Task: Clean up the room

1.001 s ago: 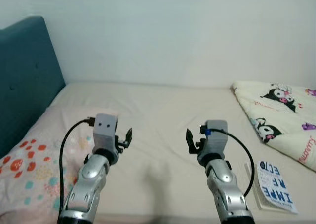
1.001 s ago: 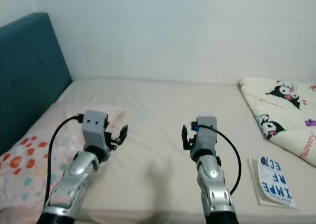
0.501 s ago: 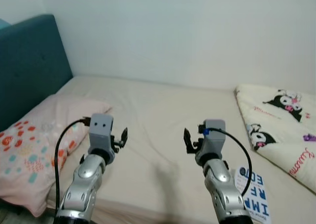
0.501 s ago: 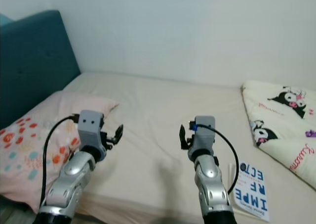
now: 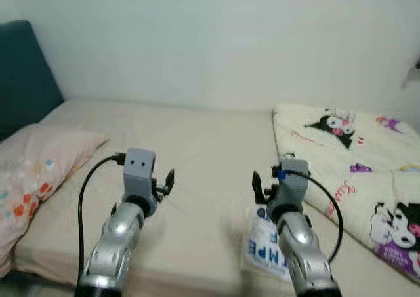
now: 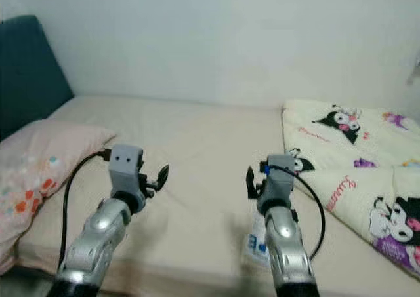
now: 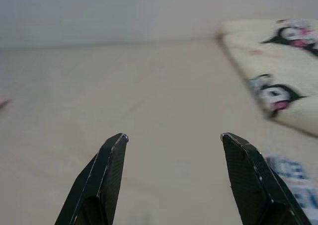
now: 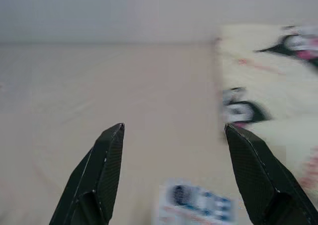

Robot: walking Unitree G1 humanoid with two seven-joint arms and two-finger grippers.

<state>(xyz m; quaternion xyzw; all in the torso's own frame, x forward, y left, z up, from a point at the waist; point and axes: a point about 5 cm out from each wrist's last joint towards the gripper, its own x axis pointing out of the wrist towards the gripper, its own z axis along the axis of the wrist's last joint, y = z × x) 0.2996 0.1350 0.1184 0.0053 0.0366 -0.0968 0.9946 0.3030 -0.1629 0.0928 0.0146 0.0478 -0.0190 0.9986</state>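
Note:
A white book with blue lettering (image 5: pixel 264 247) lies flat on the beige bed (image 5: pixel 197 146), near its front edge. My right gripper (image 5: pixel 256 187) hovers open well above and behind the book, with nothing between its fingers. To the left, my left gripper (image 5: pixel 168 180) is held open over bare sheet, also holding nothing. The book's corner (image 7: pixel 293 178) appears past the left gripper's fingers, and the book (image 8: pixel 196 205) lies below the right gripper's fingertips (image 8: pixel 117 133).
A cream blanket with cartoon prints (image 5: pixel 354 159) covers the right side of the bed. A pink patterned pillow (image 5: pixel 36 162) lies at the left, in front of the teal headboard (image 5: pixel 23 74). A white wall runs behind the bed.
The camera has swung right: pillow and headboard slid left, and more blanket shows. The book now sits under the right arm. Both grippers stay open.

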